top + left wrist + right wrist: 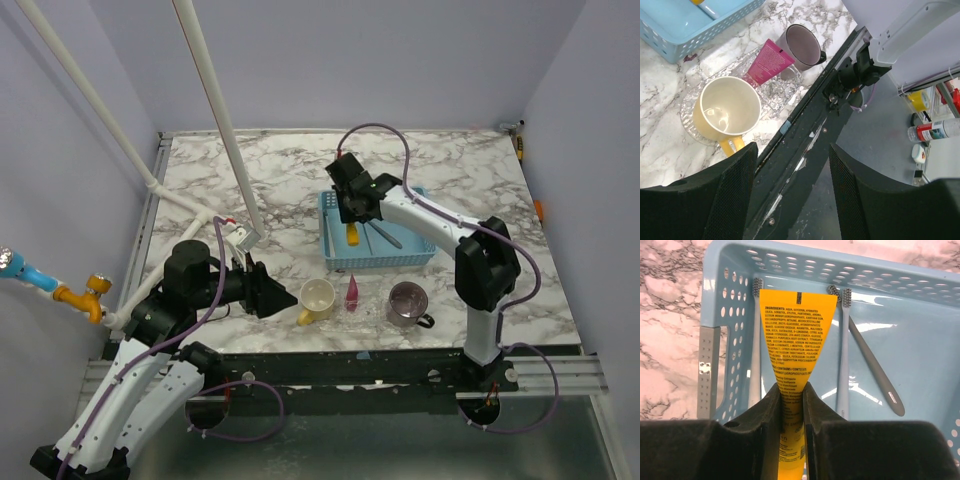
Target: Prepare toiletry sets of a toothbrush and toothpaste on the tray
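Blk-print yellow tube (797,340), pink tube (769,62), lt-blue tray (920,295), grey brush (875,372), pale-blue brush (843,365), grey-veined white marble table (270,170).

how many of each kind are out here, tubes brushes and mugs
tubes: 2, yellow tube, pink tube
toothbrushes: 3, grey brush, pale blue brush, second pale brush
mugs: 2, yellow mug, purple mug
total: 7
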You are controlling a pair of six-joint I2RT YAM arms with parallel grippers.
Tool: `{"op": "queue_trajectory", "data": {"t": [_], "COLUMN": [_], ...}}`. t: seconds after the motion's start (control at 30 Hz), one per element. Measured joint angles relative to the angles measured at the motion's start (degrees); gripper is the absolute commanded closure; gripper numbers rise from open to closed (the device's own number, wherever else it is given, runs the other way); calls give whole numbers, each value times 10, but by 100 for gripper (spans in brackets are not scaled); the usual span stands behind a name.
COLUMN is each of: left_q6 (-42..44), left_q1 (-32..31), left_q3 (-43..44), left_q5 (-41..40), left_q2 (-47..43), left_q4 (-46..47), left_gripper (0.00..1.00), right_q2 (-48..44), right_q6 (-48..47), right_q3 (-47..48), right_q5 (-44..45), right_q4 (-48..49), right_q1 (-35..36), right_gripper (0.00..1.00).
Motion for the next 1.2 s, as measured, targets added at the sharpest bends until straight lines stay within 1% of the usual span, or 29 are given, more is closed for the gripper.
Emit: {"op": "queue_trajectory", "data": {"t": [0.13,0.23,0.33,0.5,0.7,0.83,0.9,1.03,1.2], "left_q6": [0,0,-1,-5,-36,-69,-90,-132,-176], "left_q1": [0,0,0,0,0,0,0,0,0], "left_q3": [0,0,-1,-1,-5,-11,-18,-30,-48], "left_q5": [0,1,4,17,48,67,79,96,109], "left_q2": [0,0,0,0,-1,-8,-16,-28,-43], "left_q4": [1,2,3,11,49,93,125,179,235], "left_gripper": [41,41,41,42,42,41,41,41,40], "right_q2": [-25,-62,-112,-214,-326,-381,-405,-438,-468], "right_q6": [5,8,11,23,56,92,122,170,216], "right_q3": [-10,-33,-58,-107,-195,-264,-304,-357,-390], "right_q5": [-2,-21,-54,-130,-252,-327,-365,-403,-418], "right_q4": [6,20,37,91,192,272,331,418,516], "right_q1": [0,0,0,0,0,7,14,47,99], "right_gripper": [91,91,91,90,89,89,88,88,87]}}
